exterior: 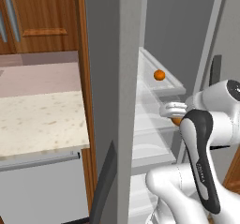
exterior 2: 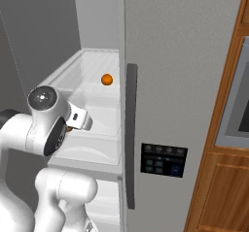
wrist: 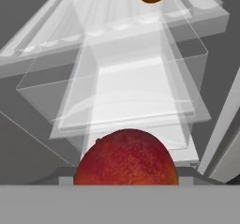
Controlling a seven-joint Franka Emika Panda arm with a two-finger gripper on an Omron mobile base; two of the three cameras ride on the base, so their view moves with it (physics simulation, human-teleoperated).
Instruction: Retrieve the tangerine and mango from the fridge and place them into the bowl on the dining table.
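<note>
Mango sits close in front of the hand camera, a rounded fruit with deep red skin mottled with orange specks, held up off the shelves in front of the fridge's drawers. From the left base camera just an orange sliver of it peeks beside the white wrist. The fingers clasp it, though the tips are hidden. Tangerine, small, round and bright orange, rests on a higher shelf further back, well apart from the mango.
</note>
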